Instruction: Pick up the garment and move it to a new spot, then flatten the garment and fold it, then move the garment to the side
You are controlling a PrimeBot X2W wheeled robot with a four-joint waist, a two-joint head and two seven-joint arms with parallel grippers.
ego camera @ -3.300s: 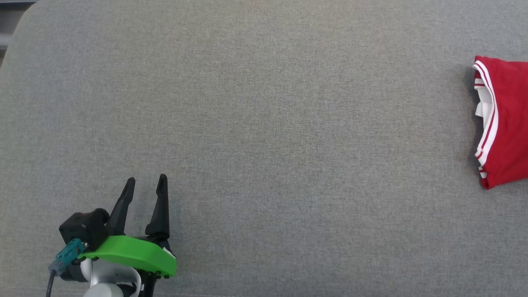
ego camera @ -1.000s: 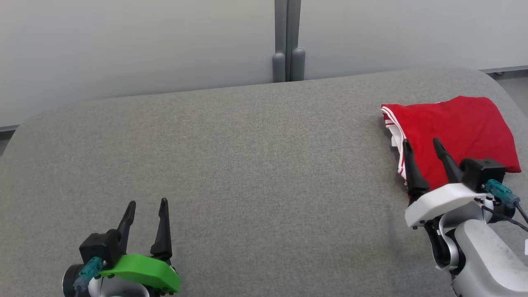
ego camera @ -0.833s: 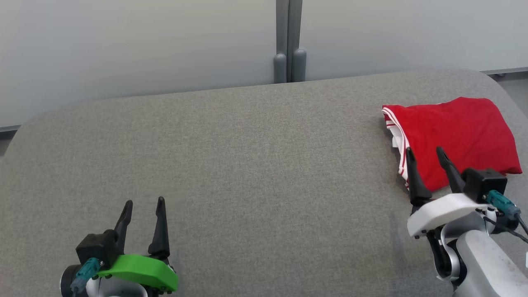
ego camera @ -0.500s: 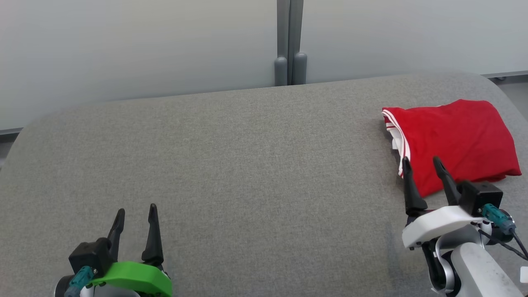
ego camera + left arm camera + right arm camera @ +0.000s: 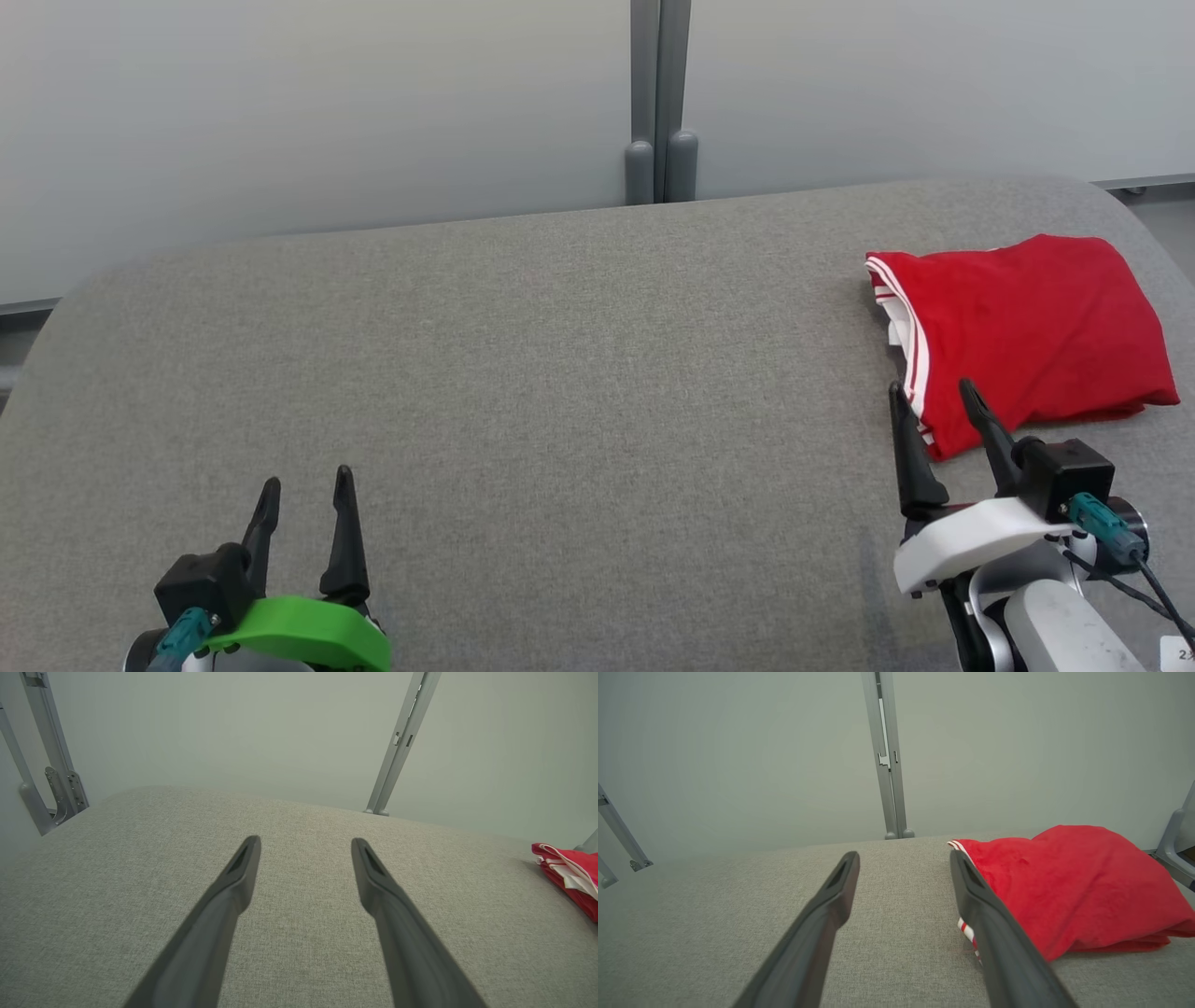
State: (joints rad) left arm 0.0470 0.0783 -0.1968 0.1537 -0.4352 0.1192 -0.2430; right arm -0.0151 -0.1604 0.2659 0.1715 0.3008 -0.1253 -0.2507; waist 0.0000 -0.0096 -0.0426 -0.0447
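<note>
**Right gripper** [image 5: 931,392]: two dark fingers spread apart with nothing between them. It sits over the right end of the table [image 5: 560,373], close to the near edge, on a white mount. The tips point toward the table's far edge.

**Left gripper** [image 5: 307,478]: fingers likewise spread and empty, on a green mount. It sits over the left part of the table near the near edge, above bare grey cloth.

**Garment** [image 5: 1027,336]: red with white-striped trim, folded into a compact block. It lies at the right end of the table, toward the far right corner, with the striped edge facing the table's middle.

**Garment relative to the tools**: its near, striped corner is just beyond the right gripper's tips. In the right wrist view one finger crosses that corner, and I cannot tell whether it touches. The garment is well apart from the left gripper.

**Backdrop**: a grey post [image 5: 661,103] stands behind the middle of the table's far edge, against pale wall panels.

**Step in hand (judged)**: the last one. The garment looks folded and already set to the side, and neither tool holds it.

**Next move (judged)**: draw the right fingers away toward the table's near edge. They should stay spread and lifted so a tip does not snag the striped corner and pull the fold open.
</note>
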